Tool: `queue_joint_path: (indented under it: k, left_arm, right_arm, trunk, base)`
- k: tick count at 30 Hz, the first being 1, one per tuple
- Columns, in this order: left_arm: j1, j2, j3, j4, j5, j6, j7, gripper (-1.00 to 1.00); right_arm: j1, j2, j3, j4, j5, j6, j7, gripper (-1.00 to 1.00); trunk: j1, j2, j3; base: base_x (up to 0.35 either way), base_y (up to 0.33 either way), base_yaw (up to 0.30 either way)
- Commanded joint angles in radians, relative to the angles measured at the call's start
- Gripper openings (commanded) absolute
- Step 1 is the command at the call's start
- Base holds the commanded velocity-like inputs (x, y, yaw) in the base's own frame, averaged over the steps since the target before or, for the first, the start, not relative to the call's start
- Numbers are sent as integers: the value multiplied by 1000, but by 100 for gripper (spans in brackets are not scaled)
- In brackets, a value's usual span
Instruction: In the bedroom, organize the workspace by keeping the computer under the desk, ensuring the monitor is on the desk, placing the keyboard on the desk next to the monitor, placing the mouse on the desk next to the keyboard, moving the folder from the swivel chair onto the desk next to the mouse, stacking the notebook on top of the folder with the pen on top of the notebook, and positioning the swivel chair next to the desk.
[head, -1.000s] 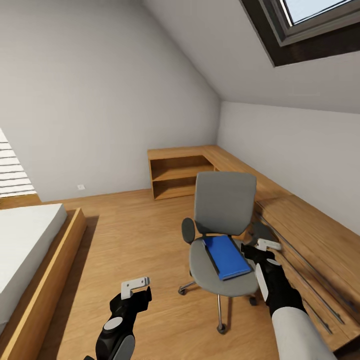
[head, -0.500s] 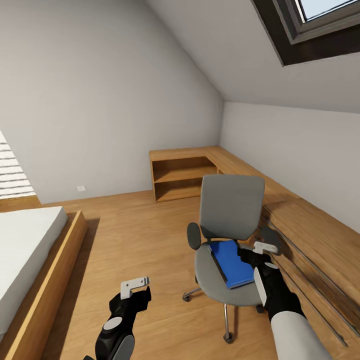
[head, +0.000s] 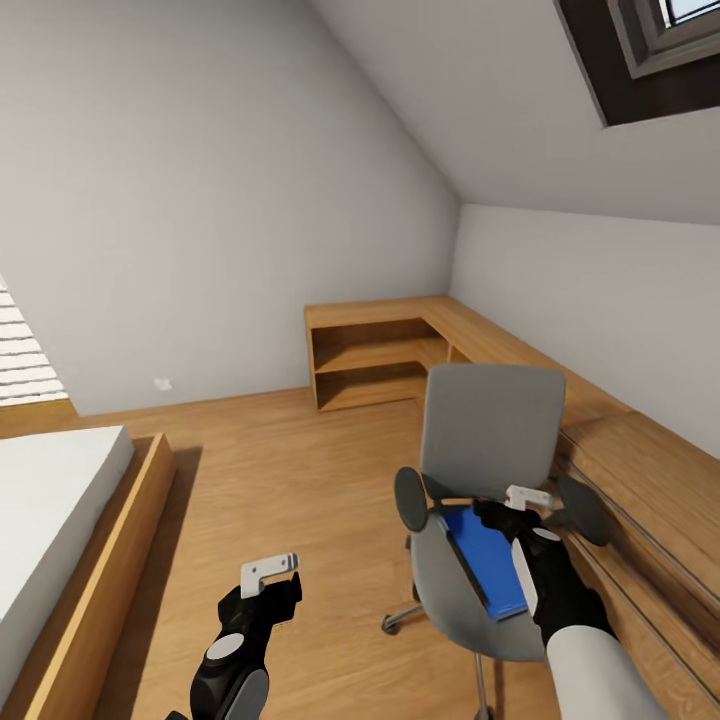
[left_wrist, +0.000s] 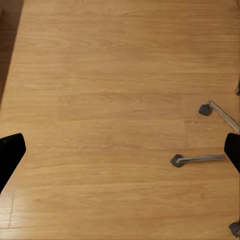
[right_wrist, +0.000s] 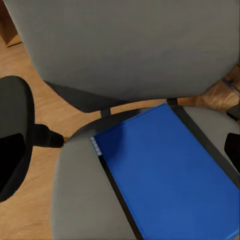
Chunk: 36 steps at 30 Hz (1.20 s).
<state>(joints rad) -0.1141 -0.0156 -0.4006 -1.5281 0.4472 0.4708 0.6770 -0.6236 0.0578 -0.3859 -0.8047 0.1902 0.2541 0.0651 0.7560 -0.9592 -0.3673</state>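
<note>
A bed is seen at the far left. The left gripper is held over bare wooden floor, its fingers spread apart. Further right, the blue folder is seen lying flat on the swivel chair seat, with the right gripper poised above it, fingers parted, beside the long wooden desk.

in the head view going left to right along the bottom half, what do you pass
bed → left gripper → swivel chair with the blue folder on its seat and the right gripper above it → wooden desk
</note>
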Motion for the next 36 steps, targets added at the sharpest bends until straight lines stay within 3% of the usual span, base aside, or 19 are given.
queue_joint_path:
  k: [1,9,18,28,31,33,36]
  left_arm:
    - [-1,0,-1,-1,7,1,8,100]
    - [-1,0,-2,0,7,-10,9,100]
    - [-1,0,-3,0,7,-12,9,100]
    - [-1,-1,2,-35,12,-11,3,100]
    - [-1,-1,4,-38,13,-11,3,100]
    - [-1,-1,10,-39,13,-10,3,100]
    - [-1,-3,56,-38,24,-8,1,100]
  right_arm:
    - [-1,-1,-5,2,10,5,7,100]
    - [-1,-46,-10,74,3,6,4,100]
    - [-2,-62,-10,108,0,7,3,100]
    - [-26,-132,-11,310,-3,-7,2,100]
    - [-37,-142,-11,337,-4,-9,2,100]
    - [-42,-146,-11,350,-4,-9,2,100]
    - [-47,-150,-11,362,-5,-11,2,100]
  trunk:
    - [1,-1,-1]
    - [1,-1,-1]
    - [1,-1,-1]
    - [1,-1,-1]
    - [8,-15,-7]
    - [16,-29,-14]
    - [28,-50,-23]
  base:
    - [312,5,0]
    - [315,-99,0]
    - [278,-211,0]
    - [72,-89,0]
    - [2,-3,0]
    - [1,-1,0]
    - [0,0,0]
